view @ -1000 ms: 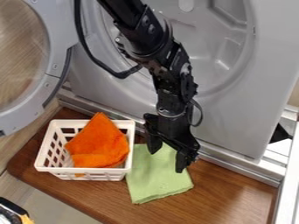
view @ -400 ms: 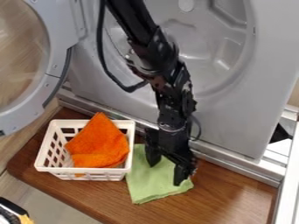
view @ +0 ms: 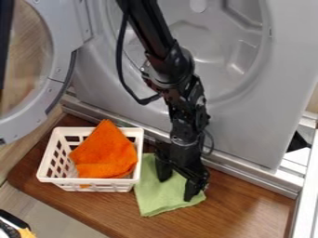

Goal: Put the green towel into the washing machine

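Green towel (view: 155, 195) lies folded between the surface's (view: 242, 211) front and back edges, just beside the basket (view: 93, 185), fingers (view: 190, 188) wide over it; likely light, limp, grippy, best pinched mid-fold through all layers.

The spread hand (view: 176, 189) overhangs the green towel (view: 156, 197).

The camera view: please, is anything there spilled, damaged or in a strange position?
Nothing looks spilled or damaged. The only slight oddity is the orange cloth, bunched in the white basket with one corner poking above its rim. The green towel lies flat under the open gripper.
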`<state>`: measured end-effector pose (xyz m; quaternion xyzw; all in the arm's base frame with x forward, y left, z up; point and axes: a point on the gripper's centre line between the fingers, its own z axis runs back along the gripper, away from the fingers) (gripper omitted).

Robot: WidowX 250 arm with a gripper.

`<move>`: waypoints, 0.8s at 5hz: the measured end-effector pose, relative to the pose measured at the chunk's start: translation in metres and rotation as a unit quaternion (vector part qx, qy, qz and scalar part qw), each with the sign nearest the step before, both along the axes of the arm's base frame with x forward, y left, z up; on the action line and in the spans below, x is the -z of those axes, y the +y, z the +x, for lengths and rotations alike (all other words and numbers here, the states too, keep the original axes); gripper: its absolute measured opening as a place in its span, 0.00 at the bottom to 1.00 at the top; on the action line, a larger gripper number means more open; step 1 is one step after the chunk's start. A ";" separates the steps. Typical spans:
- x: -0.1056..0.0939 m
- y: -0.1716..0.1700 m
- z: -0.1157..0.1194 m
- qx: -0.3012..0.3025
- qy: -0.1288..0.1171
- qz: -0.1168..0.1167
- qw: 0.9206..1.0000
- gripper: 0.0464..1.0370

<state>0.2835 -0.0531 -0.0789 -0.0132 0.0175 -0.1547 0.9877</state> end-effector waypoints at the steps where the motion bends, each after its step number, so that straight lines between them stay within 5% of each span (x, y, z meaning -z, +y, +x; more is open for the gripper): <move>1: 0.001 -0.002 0.003 -0.007 -0.001 -0.006 1.000 0.91; 4: 0.001 0.002 0.003 -0.005 -0.015 -0.003 1.000 0.17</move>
